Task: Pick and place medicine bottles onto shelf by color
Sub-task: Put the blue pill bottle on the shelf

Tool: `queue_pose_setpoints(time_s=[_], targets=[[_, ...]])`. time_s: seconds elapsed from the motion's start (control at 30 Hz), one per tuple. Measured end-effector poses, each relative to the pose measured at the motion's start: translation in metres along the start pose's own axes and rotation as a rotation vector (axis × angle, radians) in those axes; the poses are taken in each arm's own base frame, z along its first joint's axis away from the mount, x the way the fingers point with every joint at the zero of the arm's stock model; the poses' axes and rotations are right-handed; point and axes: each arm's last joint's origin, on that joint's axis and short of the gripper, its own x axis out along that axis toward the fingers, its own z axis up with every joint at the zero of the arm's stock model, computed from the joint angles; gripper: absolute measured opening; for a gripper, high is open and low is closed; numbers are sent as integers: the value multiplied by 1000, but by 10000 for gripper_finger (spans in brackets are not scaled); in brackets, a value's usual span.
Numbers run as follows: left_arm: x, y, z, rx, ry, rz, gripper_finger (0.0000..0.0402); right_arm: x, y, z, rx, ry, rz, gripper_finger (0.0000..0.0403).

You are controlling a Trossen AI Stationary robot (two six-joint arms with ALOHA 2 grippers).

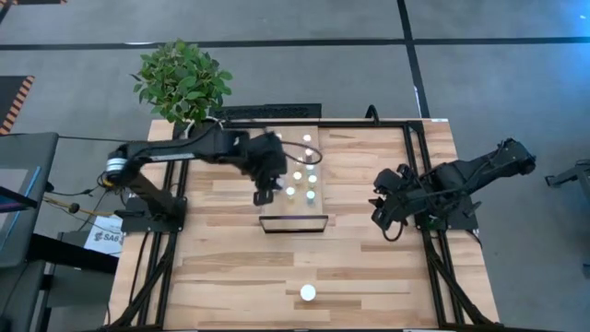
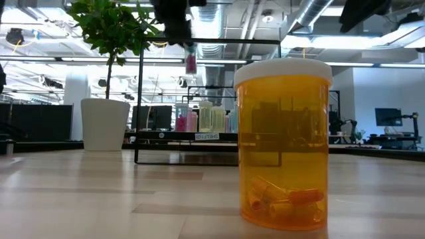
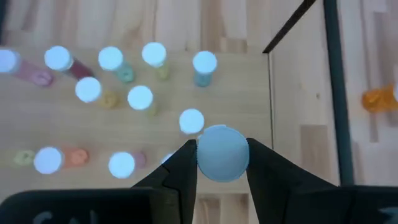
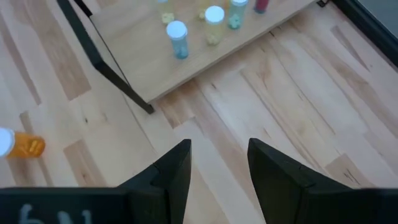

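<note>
My left gripper (image 1: 263, 195) hangs over the shelf (image 1: 277, 218), shut on a small pink medicine bottle (image 2: 190, 62) with a white cap. Several other white-capped medicine bottles (image 1: 302, 177) stand on the light-wood shelf board (image 3: 249, 93), with pink, teal, yellow and orange bodies. A bigger orange bottle (image 1: 308, 293) stands upright on the table near its front edge, and it fills the low view (image 2: 284, 143). My right gripper (image 1: 385, 219) waits at the table's right, open (image 4: 219, 158), with nothing between its fingers. My left gripper pinches the pink bottle's white cap (image 3: 206, 155) between its two fingers, one on each side. The fingers come from above, slanting down. The bottle hangs below them, roughly upright, lifted clear above the shelf.
A leafy plant (image 1: 182, 78) in a white pot (image 2: 105, 124) stands at the table's far left corner. A dark metal frame (image 1: 293, 229) closes the shelf's near end. Bare tabletop lies between the shelf and the orange bottle.
</note>
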Motion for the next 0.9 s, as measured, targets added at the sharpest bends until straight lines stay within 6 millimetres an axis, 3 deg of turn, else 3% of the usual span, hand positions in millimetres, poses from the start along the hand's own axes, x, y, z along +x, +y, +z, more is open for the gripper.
queue_pose_setpoints(time_s=[0.33,0.6,0.9], targets=[[30,-8,-47,63,21,-44,99,3,-4,5,34,-6,-20,179],[53,-15,-60,117,12,-83,99,5,-7,8,52,-10,-31,179],[65,-19,-71,360,28,-99,99,5,-7,8,14,-9,-32,179]])
